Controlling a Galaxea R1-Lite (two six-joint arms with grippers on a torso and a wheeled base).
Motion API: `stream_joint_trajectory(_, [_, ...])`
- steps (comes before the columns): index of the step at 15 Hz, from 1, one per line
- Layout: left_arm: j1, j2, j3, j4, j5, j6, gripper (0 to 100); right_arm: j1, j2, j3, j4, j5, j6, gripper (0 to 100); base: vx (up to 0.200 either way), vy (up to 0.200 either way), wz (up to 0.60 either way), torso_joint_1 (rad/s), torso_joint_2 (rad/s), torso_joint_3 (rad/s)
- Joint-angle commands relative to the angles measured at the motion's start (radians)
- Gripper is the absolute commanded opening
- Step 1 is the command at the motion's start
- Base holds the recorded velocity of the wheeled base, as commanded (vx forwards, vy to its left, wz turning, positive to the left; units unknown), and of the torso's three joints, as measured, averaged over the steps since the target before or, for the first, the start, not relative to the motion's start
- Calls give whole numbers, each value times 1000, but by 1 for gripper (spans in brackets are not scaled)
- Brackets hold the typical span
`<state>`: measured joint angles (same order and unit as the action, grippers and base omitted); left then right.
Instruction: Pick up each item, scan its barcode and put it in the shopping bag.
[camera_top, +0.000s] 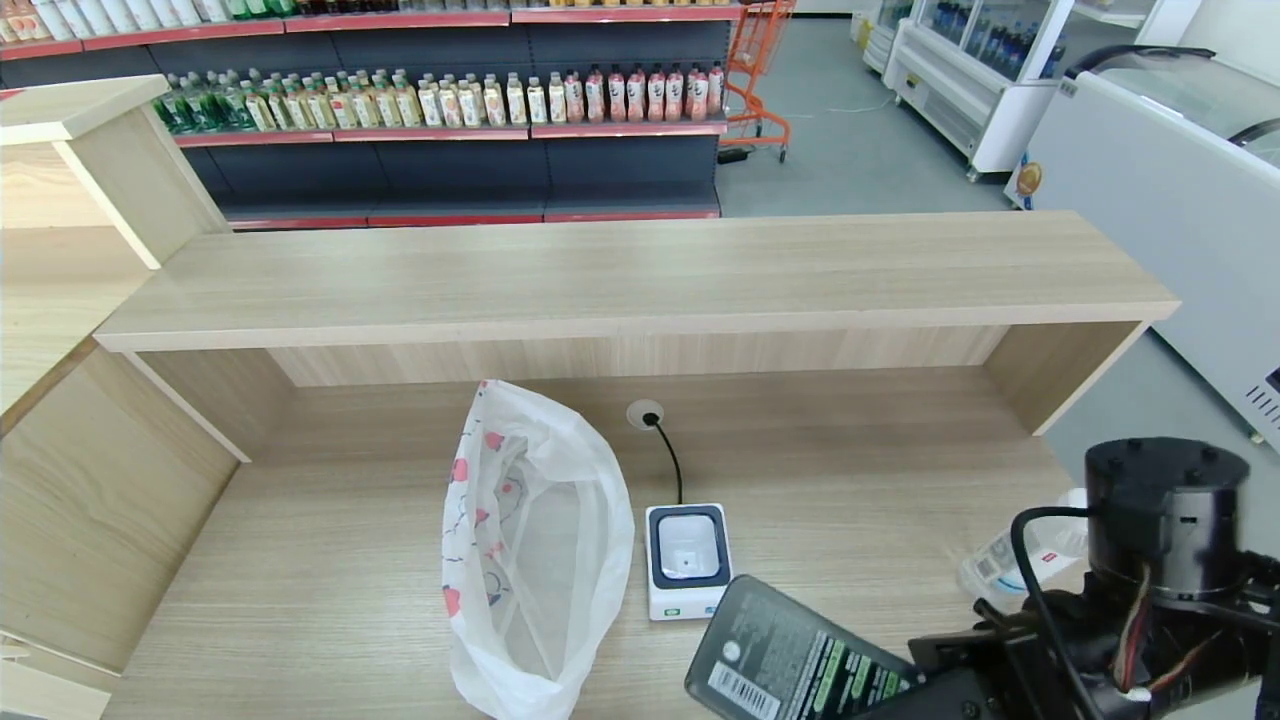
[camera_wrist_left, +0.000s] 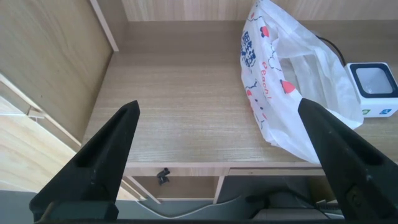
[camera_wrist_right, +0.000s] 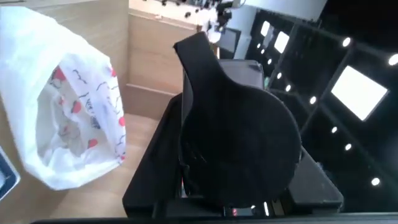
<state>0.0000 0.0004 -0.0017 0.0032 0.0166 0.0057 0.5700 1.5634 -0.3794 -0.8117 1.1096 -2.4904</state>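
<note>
Well, your right gripper (camera_top: 930, 668) is clamped on the end of a dark pump bottle (camera_top: 790, 655), held above the counter (camera_top: 860, 500) at the near right corner of the barcode scanner (camera_top: 688, 560), its barcode label turned upward; the scanner's window faces up, and its black cable (camera_top: 668, 455) runs back to a round port in the counter; the white shopping bag (camera_top: 530, 550), printed in red, lies mouth-open just left of the scanner; a clear bottle (camera_top: 1010, 565) lies on the counter farther right, partly hidden by your right arm; your left gripper (camera_wrist_left: 219, 106) hangs over the near left of the counter, fingers (camera_wrist_left: 99, 165) spread wide, holding nothing.
</note>
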Motion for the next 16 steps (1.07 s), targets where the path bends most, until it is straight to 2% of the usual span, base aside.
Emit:
stream_joint_trajectory(1, [0,0,0,0,0,0,100,85,98,-1,6,1,-84,0,0,0,0,0,0,0])
stream_joint_trajectory(4, [0,0,0,0,0,0,100,82,96,-19,2,9,-87,0,0,0,0,0,0,0])
stream_joint_trajectory(10, [0,0,0,0,0,0,100,-84,107,-52,-1,67,-179,0,0,0,0,0,0,0])
stream_joint_trajectory(16, [0,0,0,0,0,0,100,-93,173,-95,-1,110,-194,0,0,0,0,0,0,0])
